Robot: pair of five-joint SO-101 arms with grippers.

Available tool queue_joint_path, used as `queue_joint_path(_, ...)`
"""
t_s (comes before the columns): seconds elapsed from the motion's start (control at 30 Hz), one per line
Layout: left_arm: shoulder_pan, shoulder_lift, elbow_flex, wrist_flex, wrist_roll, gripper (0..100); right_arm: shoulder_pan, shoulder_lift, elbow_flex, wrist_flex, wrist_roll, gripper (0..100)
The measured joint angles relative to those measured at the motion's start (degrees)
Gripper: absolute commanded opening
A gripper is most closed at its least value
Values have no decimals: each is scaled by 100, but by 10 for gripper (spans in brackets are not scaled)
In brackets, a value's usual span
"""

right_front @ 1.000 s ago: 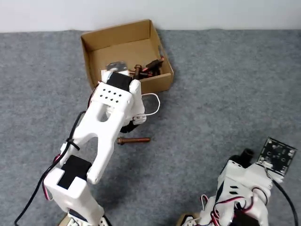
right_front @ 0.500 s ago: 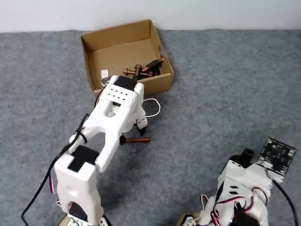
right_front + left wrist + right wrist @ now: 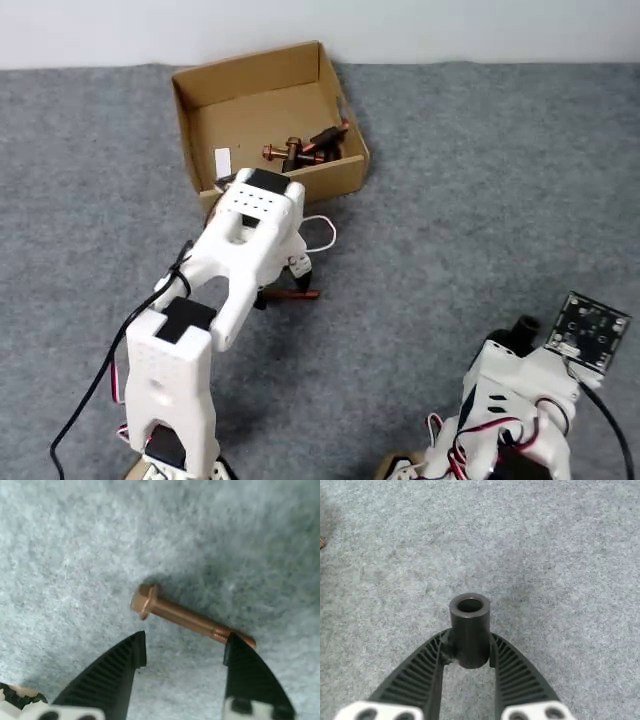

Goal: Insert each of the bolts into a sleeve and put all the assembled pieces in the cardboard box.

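- A copper-coloured hex-head bolt (image 3: 190,617) is laid flat on grey carpet (image 3: 75,530), near the brown cardboard box (image 3: 250,70).
- It is straddled by the left gripper (image 3: 186,642), spread wide and empty; pick-up is judged in hand.
- A black cylindrical sleeve (image 3: 469,615) is clamped in the right gripper (image 3: 469,640).
- Closing on the shank is called for next.

2 white arms (image 3: 235,255) — black servos (image 3: 185,318), ribbed black fingers (image 3: 112,672) (red, black cables (image 3: 85,395)).

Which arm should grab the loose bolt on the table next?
Left: the left gripper is open right over the bolt. The right gripper is shut on a sleeve.
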State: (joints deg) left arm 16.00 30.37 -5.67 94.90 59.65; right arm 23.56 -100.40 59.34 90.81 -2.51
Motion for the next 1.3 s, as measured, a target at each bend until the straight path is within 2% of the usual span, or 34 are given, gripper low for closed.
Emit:
queue_joint_path(0.47,-624,53,-9,-607,0,248,0,0,0,0,0,9)
queue_joint_path(0.8,-264,53,-9,-334,0,249,0,0,0,0,0,9)
queue_joint_path(0.93,-360,53,-9,-360,0,249,0,0,0,0,0,9)
queue_joint_path(1.13,-967,53,-9,-1064,0,248,0,0,9,0,0,9)
queue_joint_path(1.3,-993,53,-9,-1240,-105,247,0,0,35,0,0,9)
